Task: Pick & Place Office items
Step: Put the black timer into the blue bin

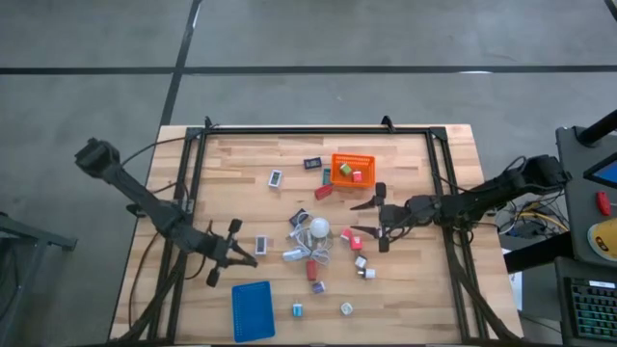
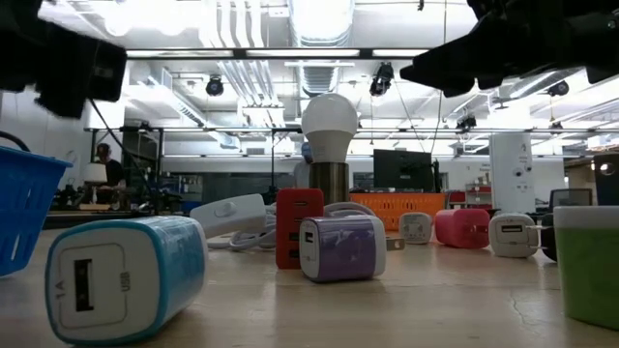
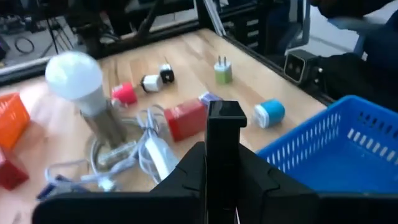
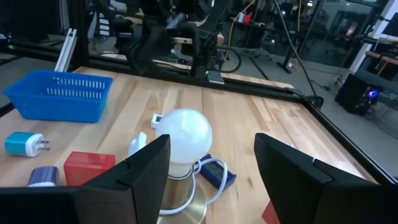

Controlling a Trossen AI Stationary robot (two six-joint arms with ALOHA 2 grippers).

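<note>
High view: right hand [image 1: 369, 218], fingers apart, empty, hovers near bulb [image 1: 318, 228]. Office items [image 1: 314, 270] lie scattered mid-surface [image 1: 405, 289]. Pick clear outlying piece; avoid cord. Left hand [image 1: 234, 253] closed, moving.

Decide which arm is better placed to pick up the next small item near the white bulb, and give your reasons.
The right arm, probably. Its pincer is open and sits beside the bulb, with a red block close by its fingers. The left pincer is shut and sits nearer the blue basket.
</note>
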